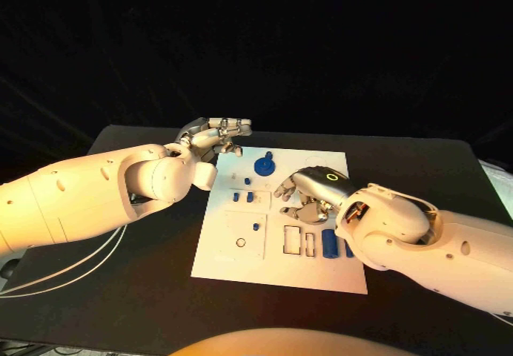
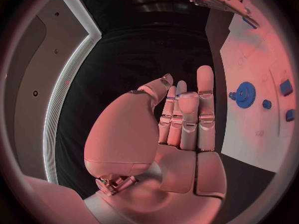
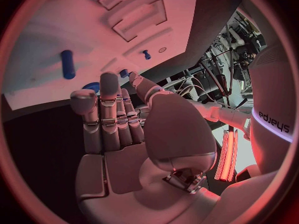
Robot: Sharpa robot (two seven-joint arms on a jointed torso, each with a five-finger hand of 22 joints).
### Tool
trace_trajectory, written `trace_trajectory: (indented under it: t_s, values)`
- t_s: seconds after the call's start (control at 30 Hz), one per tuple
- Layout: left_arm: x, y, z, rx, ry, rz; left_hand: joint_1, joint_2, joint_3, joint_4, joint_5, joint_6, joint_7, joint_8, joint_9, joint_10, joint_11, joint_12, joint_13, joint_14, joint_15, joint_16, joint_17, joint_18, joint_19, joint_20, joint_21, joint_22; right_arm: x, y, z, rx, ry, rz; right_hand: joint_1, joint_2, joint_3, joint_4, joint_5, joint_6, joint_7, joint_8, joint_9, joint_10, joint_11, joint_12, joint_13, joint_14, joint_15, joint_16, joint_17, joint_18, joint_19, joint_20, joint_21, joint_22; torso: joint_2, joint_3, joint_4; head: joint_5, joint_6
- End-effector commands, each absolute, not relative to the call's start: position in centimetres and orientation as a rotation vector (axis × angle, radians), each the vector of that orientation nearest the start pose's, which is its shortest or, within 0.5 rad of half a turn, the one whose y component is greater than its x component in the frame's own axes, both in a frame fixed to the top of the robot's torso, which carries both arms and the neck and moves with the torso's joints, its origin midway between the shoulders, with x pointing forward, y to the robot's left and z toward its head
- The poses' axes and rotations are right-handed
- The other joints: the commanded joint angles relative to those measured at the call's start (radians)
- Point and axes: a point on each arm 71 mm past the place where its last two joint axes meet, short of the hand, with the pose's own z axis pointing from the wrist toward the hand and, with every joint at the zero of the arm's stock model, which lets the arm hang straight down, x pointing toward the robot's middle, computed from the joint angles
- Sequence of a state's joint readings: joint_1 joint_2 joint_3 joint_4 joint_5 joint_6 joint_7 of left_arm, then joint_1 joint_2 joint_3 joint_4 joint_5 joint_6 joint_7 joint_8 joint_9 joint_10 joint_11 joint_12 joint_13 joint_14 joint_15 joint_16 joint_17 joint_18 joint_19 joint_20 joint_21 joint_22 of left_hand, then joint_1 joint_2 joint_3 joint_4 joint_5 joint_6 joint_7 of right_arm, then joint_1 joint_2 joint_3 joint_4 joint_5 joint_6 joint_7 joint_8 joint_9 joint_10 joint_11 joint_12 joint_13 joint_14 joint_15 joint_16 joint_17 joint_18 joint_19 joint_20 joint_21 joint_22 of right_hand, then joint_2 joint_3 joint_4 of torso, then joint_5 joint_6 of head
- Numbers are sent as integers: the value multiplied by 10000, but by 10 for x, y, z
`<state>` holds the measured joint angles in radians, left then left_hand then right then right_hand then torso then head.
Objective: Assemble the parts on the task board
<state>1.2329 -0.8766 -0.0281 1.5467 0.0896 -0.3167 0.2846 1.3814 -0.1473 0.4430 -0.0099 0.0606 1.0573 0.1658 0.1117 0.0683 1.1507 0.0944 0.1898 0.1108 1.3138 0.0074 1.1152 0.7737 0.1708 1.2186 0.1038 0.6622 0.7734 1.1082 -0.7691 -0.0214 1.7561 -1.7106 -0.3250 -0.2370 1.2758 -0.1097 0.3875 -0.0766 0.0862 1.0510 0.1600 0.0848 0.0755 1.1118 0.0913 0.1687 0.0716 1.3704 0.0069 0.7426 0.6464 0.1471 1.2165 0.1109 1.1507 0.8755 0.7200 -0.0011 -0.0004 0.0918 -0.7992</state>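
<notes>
We note the task board (image 1: 280,256), a white rectangular plate lying flat in the middle of the black table (image 1: 428,159), long side running near to far. Its near half carries raised rectangular outlines and a small ring mark. At the near right, a blue cylinder (image 1: 329,242) lies on the board just beside those outlines, close against the right arm.

Mid-board, the right hand (image 1: 305,196) hovers well above the plate, fingers curled downward; in the right wrist view (image 3: 115,129) they lie side by side and we see nothing in them. The fingertips do not touch the board.

Left of that hand stand a few small blue pegs (image 1: 250,197). Farther on sits a blue gear (image 1: 265,164), toothed and round.

At the far left corner of the board the left hand (image 1: 217,136) is raised, fingers (image 2: 206,104) straight and close together, holding nothing.
</notes>
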Motion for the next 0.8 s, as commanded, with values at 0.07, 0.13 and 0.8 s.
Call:
trace_trajectory:
  t_s: [0.07,0.13,0.8]
  values:
    - [493,220,-165,-12494,14559,-15338,-18,58,-69,-11,-13,-73,14,-33,-16,-97,-4,59,-15,-81,12,-59,-11,109,-71,34,-37,-15,420,-123,-179,-3427,16375,7433,4,-127,-65,65,99,54,-24,10,-6,70,5,47,-30,70,-15,34,-38,-85,61,-27,29,-28,-7,5,-54,-117,87]
    - [493,220,-165,-12495,14566,-15341,-18,58,-69,-11,-13,-73,14,-33,-16,-97,-4,59,-15,-81,12,-59,-11,109,-71,34,-37,-15,425,-135,-176,-3472,16561,6935,-30,-246,-167,84,165,0,-34,-57,-33,-88,19,-3,-69,19,-1,18,-90,-66,-19,-26,-53,-152,-15,7,-72,-147,124]
    - [493,221,-166,-12504,14624,-15350,-17,61,-74,-13,-13,-72,14,-29,-14,-102,-3,65,-15,-83,13,-58,-11,109,-72,36,-41,-16,439,-153,-190,-4316,17771,5424,421,-57,-1141,297,147,-173,-79,-170,-55,-943,80,115,-43,-373,73,-56,-536,142,-721,56,-959,-1335,-8,1,-67,-121,124]
